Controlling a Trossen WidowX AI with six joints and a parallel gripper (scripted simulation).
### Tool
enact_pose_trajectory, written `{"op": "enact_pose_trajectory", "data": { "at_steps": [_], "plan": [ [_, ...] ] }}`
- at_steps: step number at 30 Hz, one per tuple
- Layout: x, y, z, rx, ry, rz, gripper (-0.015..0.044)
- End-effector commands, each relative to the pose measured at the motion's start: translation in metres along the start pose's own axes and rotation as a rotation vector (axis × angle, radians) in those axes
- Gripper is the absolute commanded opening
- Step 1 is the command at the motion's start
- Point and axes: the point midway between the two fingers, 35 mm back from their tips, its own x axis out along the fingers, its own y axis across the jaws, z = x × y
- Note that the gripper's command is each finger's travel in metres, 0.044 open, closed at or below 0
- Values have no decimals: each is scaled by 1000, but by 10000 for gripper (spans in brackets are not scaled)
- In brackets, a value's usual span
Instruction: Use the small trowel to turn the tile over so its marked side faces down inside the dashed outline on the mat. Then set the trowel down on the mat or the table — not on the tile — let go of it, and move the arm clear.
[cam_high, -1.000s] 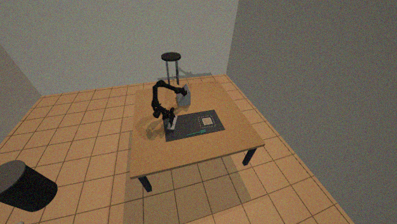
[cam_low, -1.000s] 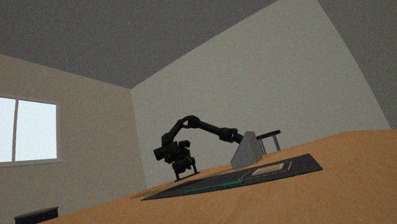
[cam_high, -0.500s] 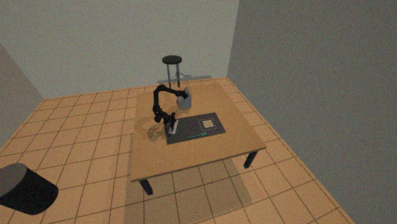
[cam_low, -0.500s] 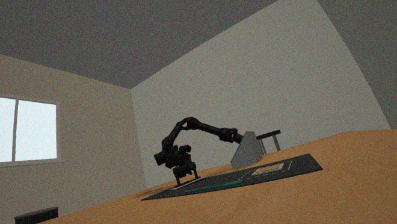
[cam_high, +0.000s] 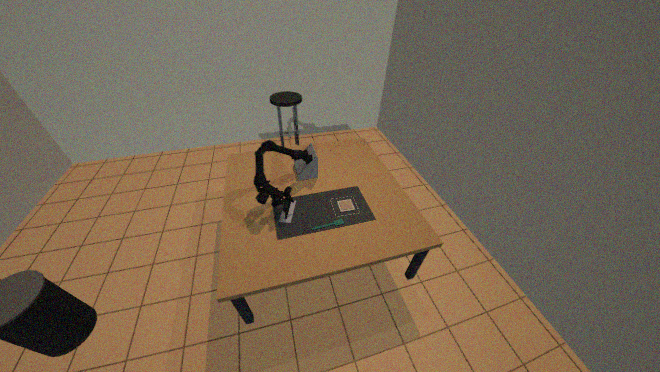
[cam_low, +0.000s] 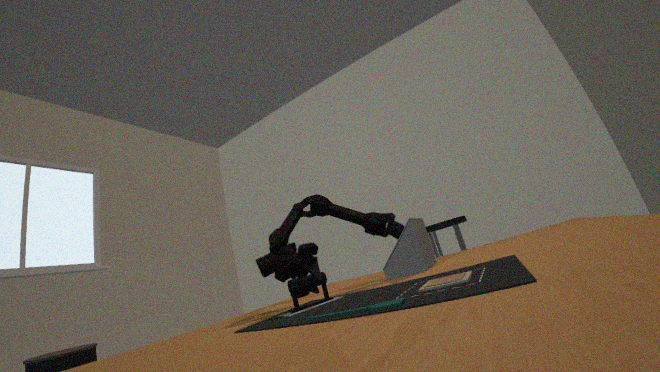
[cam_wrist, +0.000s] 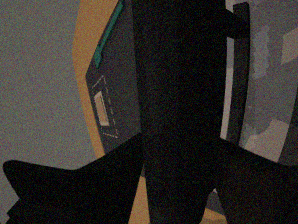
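- finding the tile lying flat inside the dashed outline: squarish, pale pinkish face up, lighter edge. cannot tell which side is marked.
- green tool: flat on the same mat, near the outline, apart from the tile.
- trowel: pale grey blade down at the mat's far end, well apart from the tile.
- gripper: low over the trowel, fingers closed on its handle, holding it.
- dark mat: on the wood-toned table.
- arm curves over from a grey mount.
- room: dim, grainy; tiled floor, round stool behind the table, bright window, dark cylinder by the near side.
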Motion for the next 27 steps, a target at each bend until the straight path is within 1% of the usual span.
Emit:
{"op": "enact_pose_trajectory", "data": {
  "at_steps": [1,2,11,20,23,25,27],
  "plan": [
    [0,1,1,-2,-5,3,289],
    [0,1,1,-2,-5,3,300],
    [-1,1,1,-2,-5,3,300],
    [-56,0,1,-2,-2,-2,300],
    [-61,0,0,-2,-2,-2,300],
    [-65,8,-3,-1,-2,-2,300],
    [-77,28,-15,0,-2,-3,300]
  ]
}}
